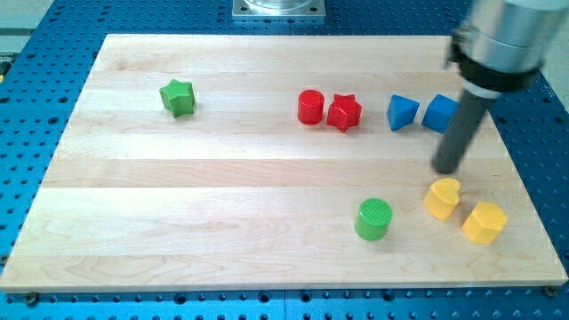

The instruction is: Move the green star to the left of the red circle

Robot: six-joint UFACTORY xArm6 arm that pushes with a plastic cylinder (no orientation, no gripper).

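The green star [178, 97] lies at the view's upper left of the wooden board [222, 196]. The red circle [310, 107] stands near the middle top, touching a red star [344, 113] on its right. My tip [447, 170] is at the view's right, just above the yellow heart [442, 197] and below the blue cube [440, 114], far from the green star.
A blue triangle-like block [402, 112] sits left of the blue cube. A green cylinder [373, 219] stands at the lower middle right. A yellow hexagon-like block [484, 222] lies at the lower right. The blue perforated table [27, 160] surrounds the board.
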